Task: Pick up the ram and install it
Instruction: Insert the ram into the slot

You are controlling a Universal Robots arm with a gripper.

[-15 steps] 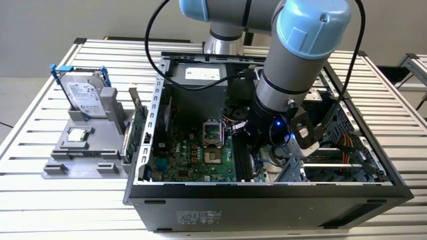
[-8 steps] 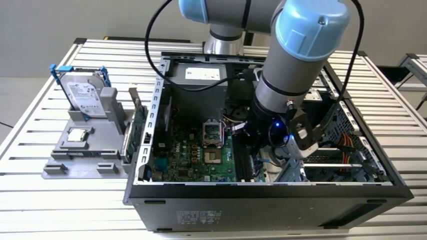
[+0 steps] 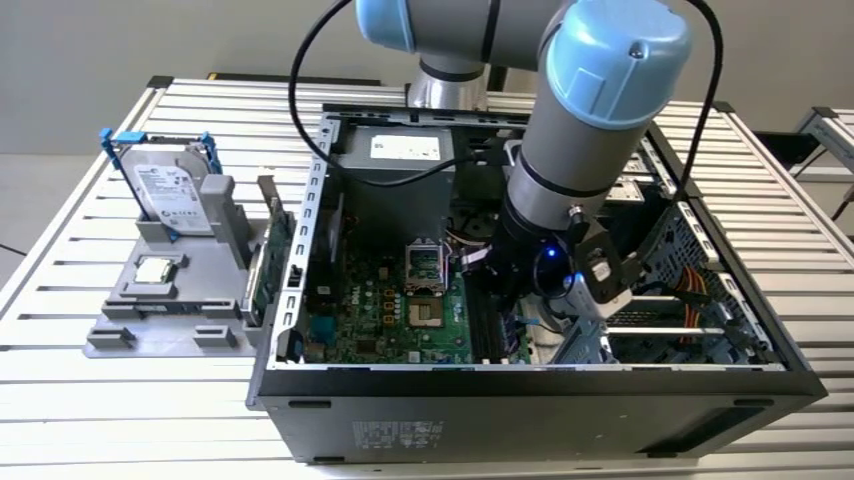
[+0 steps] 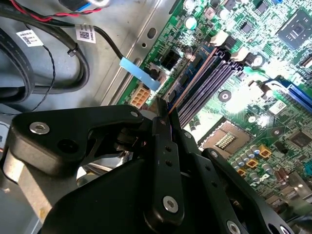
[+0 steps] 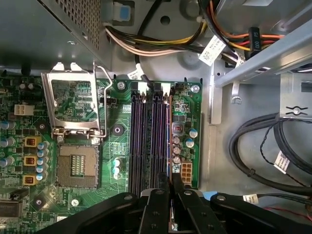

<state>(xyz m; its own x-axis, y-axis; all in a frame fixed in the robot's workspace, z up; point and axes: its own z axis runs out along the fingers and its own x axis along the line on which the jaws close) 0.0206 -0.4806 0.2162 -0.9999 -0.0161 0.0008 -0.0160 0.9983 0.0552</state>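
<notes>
Gripper: the black two-finger gripper (image 5: 170, 178) hangs inside the open dark metal computer case (image 3: 534, 370), low over the green motherboard (image 5: 117, 129).
Jaws: drawn close together and clamped on a thin edge between them.
Ram: the ram (image 5: 169, 141), a long narrow dark circuit-board stick seen edge-on in both wrist views, is held between the fingers. It runs along the row of long dark memory slots (image 5: 146, 141), over the slot on the outer side, nearest the board's edge.
Seating: I cannot tell whether its lower edge already touches that slot.
Step in hand: by my judgement, lining up and lowering the stick into the slot; pick-up looks done.
Next move calls for: probably keeping the stick parallel to the slot and upright, with even pressure straight down along its length and no twist.
Nearby: the empty square silver processor socket (image 5: 77, 165) lies well to one side of the slots; black cables (image 5: 253, 141) lie beyond the board's edge.
</notes>
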